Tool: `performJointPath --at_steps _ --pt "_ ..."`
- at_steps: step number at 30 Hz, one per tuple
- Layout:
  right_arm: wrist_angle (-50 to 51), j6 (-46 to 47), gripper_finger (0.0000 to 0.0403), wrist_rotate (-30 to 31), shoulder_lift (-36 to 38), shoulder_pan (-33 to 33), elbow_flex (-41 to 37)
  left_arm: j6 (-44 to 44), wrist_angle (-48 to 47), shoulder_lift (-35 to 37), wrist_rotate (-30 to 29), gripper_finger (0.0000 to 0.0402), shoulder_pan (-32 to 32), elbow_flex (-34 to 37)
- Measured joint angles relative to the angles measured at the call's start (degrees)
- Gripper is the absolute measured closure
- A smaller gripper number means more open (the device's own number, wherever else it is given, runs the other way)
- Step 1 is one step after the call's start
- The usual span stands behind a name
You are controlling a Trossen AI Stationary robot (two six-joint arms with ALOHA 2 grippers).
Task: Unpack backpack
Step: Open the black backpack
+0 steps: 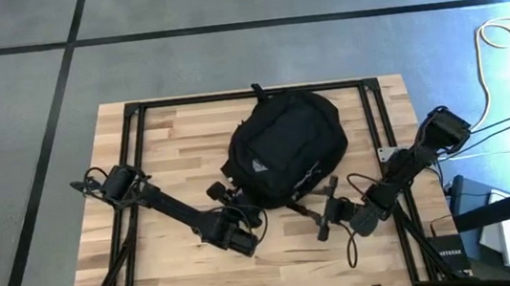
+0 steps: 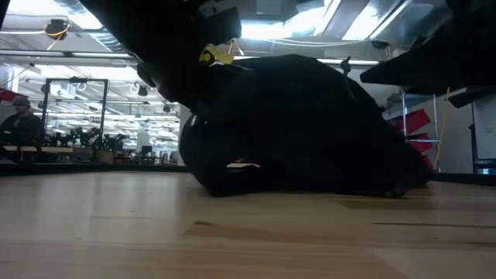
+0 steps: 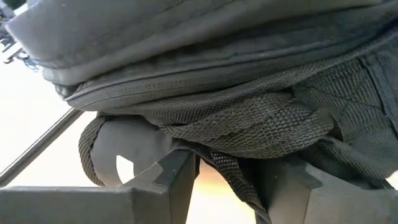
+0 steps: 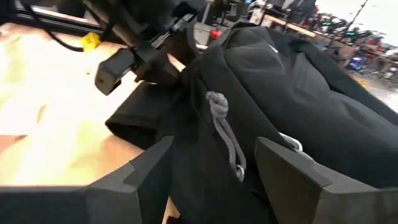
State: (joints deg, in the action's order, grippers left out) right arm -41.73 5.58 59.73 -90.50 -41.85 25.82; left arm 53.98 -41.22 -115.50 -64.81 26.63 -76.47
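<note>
The black backpack [image 1: 284, 144] lies flat on the wooden table [image 1: 168, 143], its top loop toward the far edge; it fills the middle of the low view [image 2: 310, 132]. My left gripper [image 1: 229, 197] is at its near-left edge, open, with a webbing strap [image 3: 249, 124] across and between its fingers [image 3: 227, 193]. My right gripper [image 1: 316, 200] is at the backpack's near edge, open. Its fingers stand on either side of black fabric and a grey cord zip pull [image 4: 224, 134], gripper midpoint [image 4: 214, 174]. My left gripper comes level at the backpack's near-left edge, and a strand of the webbing strap [image 3: 239, 177] runs down between its open fingers; I cannot tell whether they touch it. My right gripper stands open around the fabric beside the grey cord; touching cannot be told.
A black metal frame [image 1: 131, 114] runs around the table's edges. Bare wood lies left of the backpack and along the near edge [image 2: 232, 232]. Cables and boxes sit off the table's right side [image 1: 494, 39]. A person [image 2: 22, 124] is far back in the room.
</note>
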Motion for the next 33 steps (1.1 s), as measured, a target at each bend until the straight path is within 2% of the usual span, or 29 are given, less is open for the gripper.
performJointPath --at_steps 6,10,15,18,22,33 --pt "-0.3 0.0 0.0196 -1.9 0.0 -0.1 0.0 -0.5 0.3 0.0 1.5 0.0256 0.0 0.0" --pt "-0.4 0.0 0.0196 -3.8 0.0 -0.1 0.0 -3.4 1.5 0.0 6.4 0.0256 -0.8 0.0" --pt "-0.2 0.0 0.0196 -3.9 0.0 -0.1 0.0 -8.9 6.6 0.0 9.1 0.0256 -1.6 0.0" --pt "-0.2 0.0 0.0196 -4.0 0.0 -0.1 0.0 -12.4 9.8 0.0 13.0 0.0256 -2.4 0.0" --pt "-0.2 -0.1 0.0196 -6.8 0.0 -0.1 0.0 -15.3 12.8 0.0 16.7 0.0256 -3.2 0.0" --pt "-0.1 -0.1 0.0196 -9.4 0.0 -0.2 0.1 -22.7 18.1 0.0 26.7 0.0256 -4.7 0.0"
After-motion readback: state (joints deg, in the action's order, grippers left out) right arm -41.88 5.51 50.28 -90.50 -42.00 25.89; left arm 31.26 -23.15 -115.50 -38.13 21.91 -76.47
